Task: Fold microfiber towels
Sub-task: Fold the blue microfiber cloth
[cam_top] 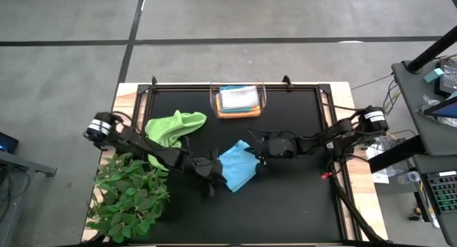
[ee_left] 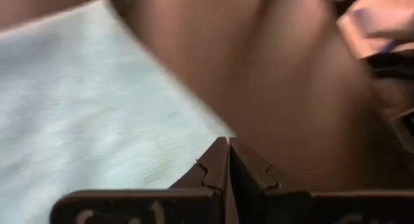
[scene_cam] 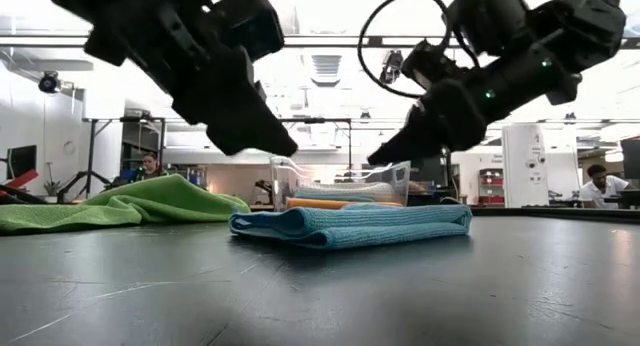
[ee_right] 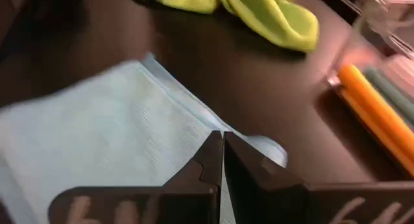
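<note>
While the leafy plant (cam_top: 128,193) fills the desk (cam_top: 300,197) toward 8 o'clock, the lime green towel (cam_top: 175,127) lies crumpled at 10 o'clock. Just right of it the left pincer (cam_top: 212,172) hovers closed and empty at the left edge of the folded light blue towel (cam_top: 237,166) near centre. At 12 o'clock the clear bin (cam_top: 239,102) holds stacked towels. The right pincer (cam_top: 257,153), fingers pressed together and empty, hovers over the blue towel's right edge.
</note>
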Available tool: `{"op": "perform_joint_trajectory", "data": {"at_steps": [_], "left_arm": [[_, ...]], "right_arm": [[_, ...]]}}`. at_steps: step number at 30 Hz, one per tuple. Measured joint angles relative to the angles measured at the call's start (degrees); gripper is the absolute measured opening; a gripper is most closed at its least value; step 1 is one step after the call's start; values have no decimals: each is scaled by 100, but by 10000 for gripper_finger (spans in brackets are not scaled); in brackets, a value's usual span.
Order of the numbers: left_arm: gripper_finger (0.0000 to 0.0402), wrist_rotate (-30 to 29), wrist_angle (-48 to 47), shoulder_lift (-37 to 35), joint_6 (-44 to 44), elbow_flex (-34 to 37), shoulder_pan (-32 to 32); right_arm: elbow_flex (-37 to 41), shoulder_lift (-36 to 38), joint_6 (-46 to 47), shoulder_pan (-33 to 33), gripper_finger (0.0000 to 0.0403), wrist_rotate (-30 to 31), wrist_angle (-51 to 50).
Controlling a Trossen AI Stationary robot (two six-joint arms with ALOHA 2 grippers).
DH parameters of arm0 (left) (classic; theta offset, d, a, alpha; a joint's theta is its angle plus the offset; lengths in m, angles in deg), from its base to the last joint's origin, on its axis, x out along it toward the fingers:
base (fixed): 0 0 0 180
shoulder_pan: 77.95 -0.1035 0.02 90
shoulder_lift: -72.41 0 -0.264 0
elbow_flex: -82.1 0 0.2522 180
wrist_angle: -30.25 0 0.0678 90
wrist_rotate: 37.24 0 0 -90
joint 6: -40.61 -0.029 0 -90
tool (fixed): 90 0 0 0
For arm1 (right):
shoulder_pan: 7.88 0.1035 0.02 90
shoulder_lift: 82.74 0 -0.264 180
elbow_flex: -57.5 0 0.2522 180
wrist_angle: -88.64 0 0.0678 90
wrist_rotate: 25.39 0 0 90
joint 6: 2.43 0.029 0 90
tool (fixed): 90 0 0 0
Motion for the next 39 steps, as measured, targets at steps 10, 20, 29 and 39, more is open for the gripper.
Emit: {"op": "perform_joint_trajectory", "data": {"at_steps": [10,20,29,39], "left_arm": [[0,-1328,-999,-272,-82,245,-139],[0,-1587,-944,-135,104,458,-199],[0,-1584,-671,252,109,466,-199],[0,-1603,-612,403,254,455,-194]], "right_arm": [[-120,-771,-24,-471,8,-8,1140],[-465,-1564,32,-551,8,7,1240],[-516,-1852,56,-601,8,152,1275],[-508,-2067,-45,-613,9,449,1363]]}}
